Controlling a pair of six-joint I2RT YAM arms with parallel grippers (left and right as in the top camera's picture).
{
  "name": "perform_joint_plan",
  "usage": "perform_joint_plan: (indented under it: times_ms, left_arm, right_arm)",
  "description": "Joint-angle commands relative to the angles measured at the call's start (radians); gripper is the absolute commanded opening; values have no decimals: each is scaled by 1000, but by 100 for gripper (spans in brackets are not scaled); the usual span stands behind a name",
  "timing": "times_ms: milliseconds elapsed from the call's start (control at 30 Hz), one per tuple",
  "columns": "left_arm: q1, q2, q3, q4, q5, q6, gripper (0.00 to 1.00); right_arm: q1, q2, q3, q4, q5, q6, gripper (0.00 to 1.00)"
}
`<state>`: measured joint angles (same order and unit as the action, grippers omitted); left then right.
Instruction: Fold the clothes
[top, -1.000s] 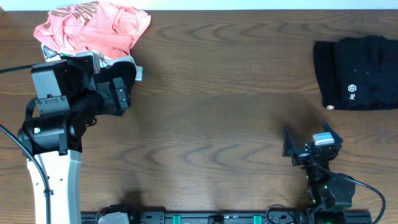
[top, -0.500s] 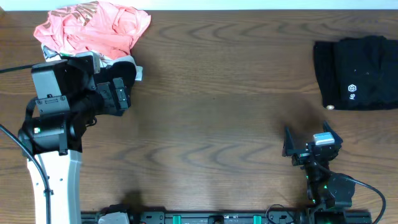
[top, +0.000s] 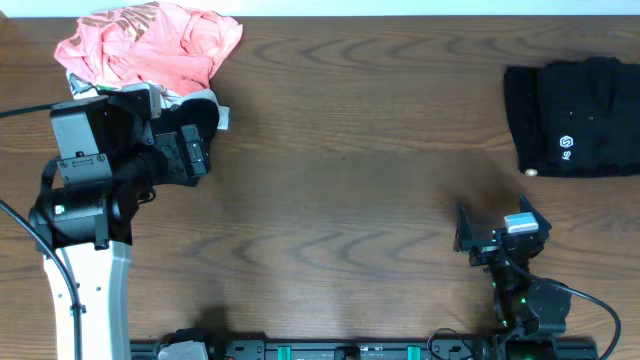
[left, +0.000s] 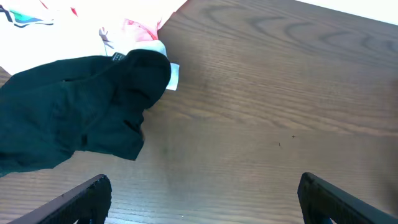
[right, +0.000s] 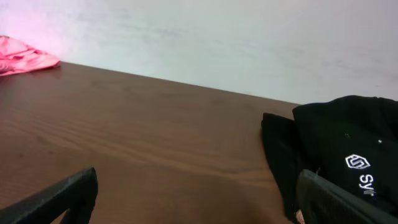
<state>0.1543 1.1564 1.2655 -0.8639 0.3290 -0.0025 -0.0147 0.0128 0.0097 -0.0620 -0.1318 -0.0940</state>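
A folded black T-shirt (top: 575, 118) with a white hexagon logo (top: 567, 143) lies at the table's right edge. In the right wrist view the black T-shirt (right: 348, 143) is ahead and to the right. A coral-pink garment (top: 150, 45) is heaped at the far left, over a white printed garment (left: 37, 37). A crumpled black garment (left: 74, 112) lies by that heap. My left gripper (top: 198, 135) hangs open just beside it, jaws wide over bare wood (left: 202, 193). My right gripper (top: 498, 222) is open near the front right, holding nothing (right: 196, 193).
The brown wooden table (top: 350, 170) stretches between the two piles. A pale wall (right: 217, 37) rises behind the far edge. The arm bases and a black rail (top: 350, 350) line the front edge.
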Motion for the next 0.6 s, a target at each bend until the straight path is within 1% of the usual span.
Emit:
perform_joint_plan:
  times_ms: [0,567]
  left_arm:
    - [2,-1,7,0,-9,6,96]
    - [-4,0,7,0,-9,6,96]
  right_arm:
    - [8,-8,-5,-1,1,15,99]
    - [8,-8,-5,-1,1,15,99]
